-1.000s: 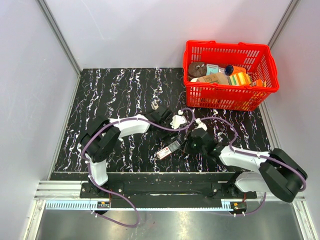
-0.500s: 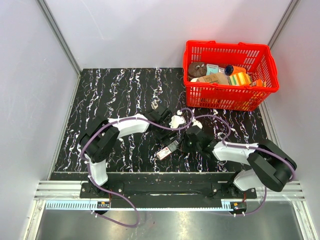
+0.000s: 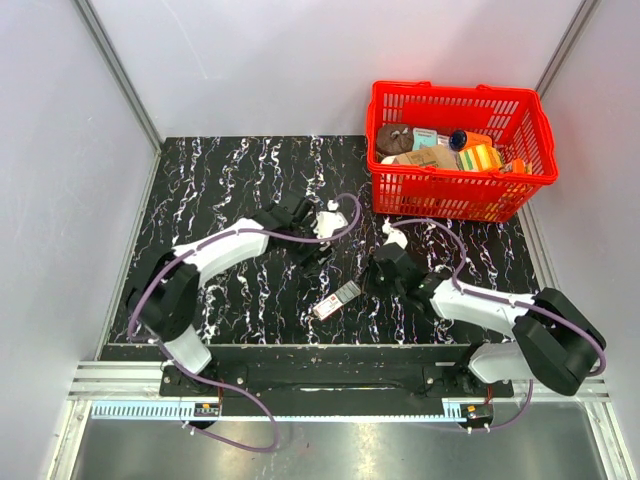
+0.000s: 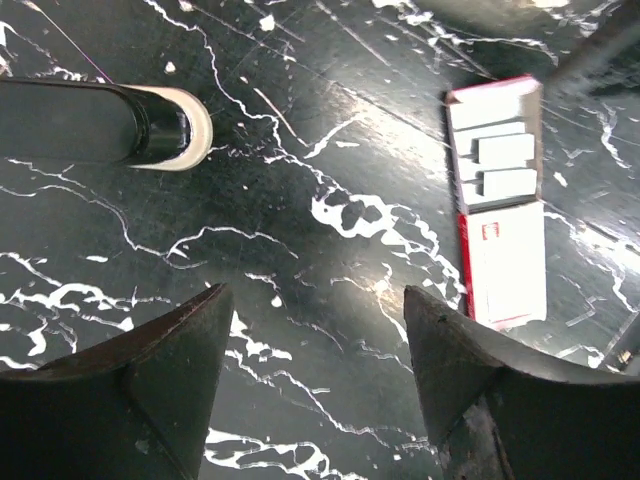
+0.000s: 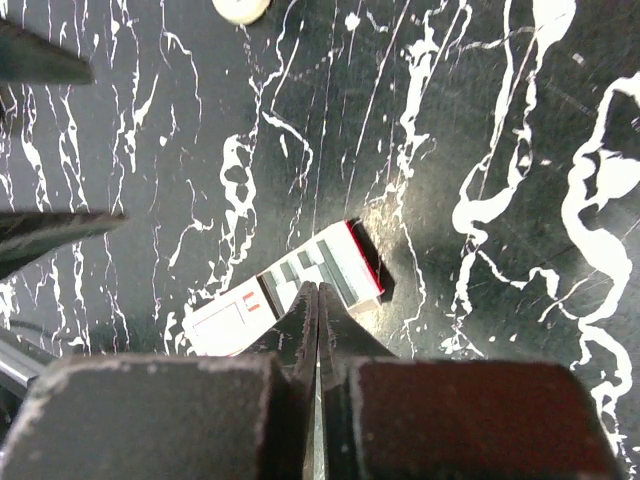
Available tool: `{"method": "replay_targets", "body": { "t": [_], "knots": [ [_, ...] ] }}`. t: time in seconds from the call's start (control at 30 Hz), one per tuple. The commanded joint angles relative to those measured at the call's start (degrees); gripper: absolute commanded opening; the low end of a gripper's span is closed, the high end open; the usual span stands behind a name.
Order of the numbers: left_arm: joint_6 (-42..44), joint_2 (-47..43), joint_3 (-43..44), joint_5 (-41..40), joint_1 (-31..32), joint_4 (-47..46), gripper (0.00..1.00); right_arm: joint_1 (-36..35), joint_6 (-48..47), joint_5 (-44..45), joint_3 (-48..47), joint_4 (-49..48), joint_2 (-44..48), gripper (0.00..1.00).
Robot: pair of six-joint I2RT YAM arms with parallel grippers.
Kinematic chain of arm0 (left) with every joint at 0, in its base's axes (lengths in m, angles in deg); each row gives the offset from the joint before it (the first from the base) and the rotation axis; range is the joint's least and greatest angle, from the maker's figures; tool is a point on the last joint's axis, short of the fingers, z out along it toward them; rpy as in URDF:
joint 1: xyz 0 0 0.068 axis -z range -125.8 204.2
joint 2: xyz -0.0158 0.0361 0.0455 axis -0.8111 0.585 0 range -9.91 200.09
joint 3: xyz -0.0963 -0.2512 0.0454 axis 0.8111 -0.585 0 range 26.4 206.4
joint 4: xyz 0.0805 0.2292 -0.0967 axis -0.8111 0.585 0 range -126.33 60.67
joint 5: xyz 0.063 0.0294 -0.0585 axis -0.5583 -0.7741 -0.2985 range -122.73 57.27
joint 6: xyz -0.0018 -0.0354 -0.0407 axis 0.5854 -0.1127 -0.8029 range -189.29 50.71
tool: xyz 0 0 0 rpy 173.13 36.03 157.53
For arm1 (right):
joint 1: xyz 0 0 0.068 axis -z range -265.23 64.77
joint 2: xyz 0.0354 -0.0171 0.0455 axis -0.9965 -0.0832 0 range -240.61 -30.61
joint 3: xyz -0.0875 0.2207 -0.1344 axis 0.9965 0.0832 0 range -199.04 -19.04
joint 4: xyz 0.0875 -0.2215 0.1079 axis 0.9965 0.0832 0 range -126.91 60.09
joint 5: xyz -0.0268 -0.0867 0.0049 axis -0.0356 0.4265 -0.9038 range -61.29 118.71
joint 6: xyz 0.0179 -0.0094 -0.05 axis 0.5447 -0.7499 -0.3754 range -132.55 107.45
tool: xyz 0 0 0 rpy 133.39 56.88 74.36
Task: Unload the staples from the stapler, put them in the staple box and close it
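The stapler (image 4: pixel 90 122), black with a pale tip, lies on the marble table at the upper left of the left wrist view, beyond my open, empty left gripper (image 4: pixel 315 295). Its pale tip (image 5: pixel 240 8) also shows at the top of the right wrist view. An open white and red staple box (image 3: pixel 335 298) with several staple strips lies between the arms (image 4: pixel 498 205). My right gripper (image 5: pixel 318 290) is shut, its tips over the middle of the box (image 5: pixel 340 265). From above, the left gripper (image 3: pixel 312 250) is up-left of the box and the right gripper (image 3: pixel 370 283) is right of it.
A red basket (image 3: pixel 450 195) holding several packaged goods stands at the back right. Purple cables loop along both arms. The black marble tabletop (image 3: pixel 220 180) ends at grey walls on the left, back and right.
My left gripper has drawn back to the left and away from the staple box. My right gripper has moved left and up to the box.
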Motion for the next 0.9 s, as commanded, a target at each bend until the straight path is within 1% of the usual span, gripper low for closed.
{"method": "replay_targets", "body": {
  "t": [0.0, 0.1, 0.23, 0.3, 0.33, 0.4, 0.6, 0.73, 0.87],
  "knots": [
    [5.12, -6.13, -3.28, 4.76, 0.49, 1.85, 0.74, 1.48, -3.47, 4.49, -4.06, 3.28, 0.47, 0.02],
    [7.49, -5.87, -5.48, 6.43, 0.49, 3.00, 0.74, 3.41, -4.00, 1.68, -5.47, 3.20, -2.77, 0.06],
    [10.40, -5.60, -8.20, 7.40, 0.93, 3.09, 0.74, 6.49, -3.21, -4.64, -6.70, 1.53, -7.34, 0.09],
    [11.19, -5.51, -9.00, 7.75, 1.19, 3.09, 0.74, 7.37, -2.60, -6.06, -6.53, 0.65, -8.32, 0.10],
    [11.63, -5.43, -9.44, 7.93, 1.37, 3.18, 0.74, 7.90, -2.16, -8.59, -6.27, -0.05, -8.84, 0.11],
    [12.42, -5.52, -10.23, 7.93, 1.89, 3.09, 0.74, 9.13, -1.19, -10.80, -5.56, -1.72, -9.29, 0.13],
    [13.57, -5.43, -11.99, 7.93, 3.48, 2.56, 0.75, 12.03, 2.23, -17.04, -3.02, -6.82, -11.04, 0.21],
    [13.22, -4.90, -13.13, 7.31, 4.70, 1.16, 0.74, 13.09, 3.29, -18.89, -2.31, -8.49, -12.36, 0.22],
    [12.78, -4.29, -13.40, 6.08, 6.02, 0.63, 0.74, 13.35, 3.38, -19.33, -2.13, -8.84, -13.06, 0.20]
  ]
}}
